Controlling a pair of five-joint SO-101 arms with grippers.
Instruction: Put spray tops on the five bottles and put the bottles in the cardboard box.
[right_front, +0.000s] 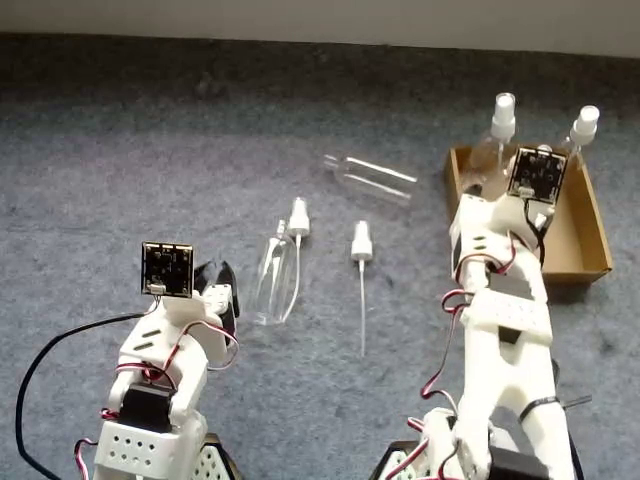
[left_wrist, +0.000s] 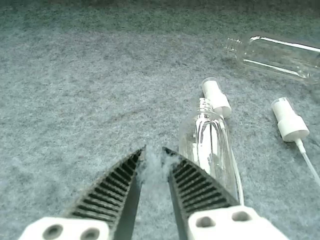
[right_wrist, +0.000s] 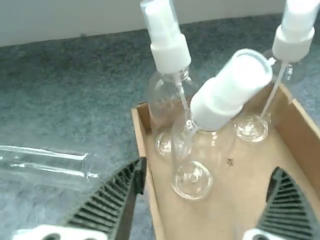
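Over on the right of the grey carpet (right_front: 120, 150) sits the cardboard box (right_front: 580, 235). Three capped bottles (right_wrist: 162, 100) stand inside it, and the leaning bottle (right_wrist: 200, 150) in the middle tips toward its neighbours. The right gripper (right_wrist: 208, 167) hangs above the box with its jaws spread wide, one outside the box wall and one over the box floor, gripping nothing.

Two bottles lie out on the carpet. The bare bottle (right_front: 370, 178) is on its side near the box, neck open. The second bottle (right_front: 275, 272) lies nearer the left arm, with its spray top (right_front: 298, 216) resting against the neck but not screwed on and the tube running alongside the body. A loose spray top (right_front: 361, 243) lies between the two arms.

The left gripper (left_wrist: 153, 152) sits low just beside the second bottle, jaws only narrowly parted, with nothing but carpet between them.

These bottles look like thin clear plastic: light, slick and ready to roll. I'd pinch one gently across the middle of the body. I'd take a top by its white collar, never by the thin tube, which looks likely to bend.
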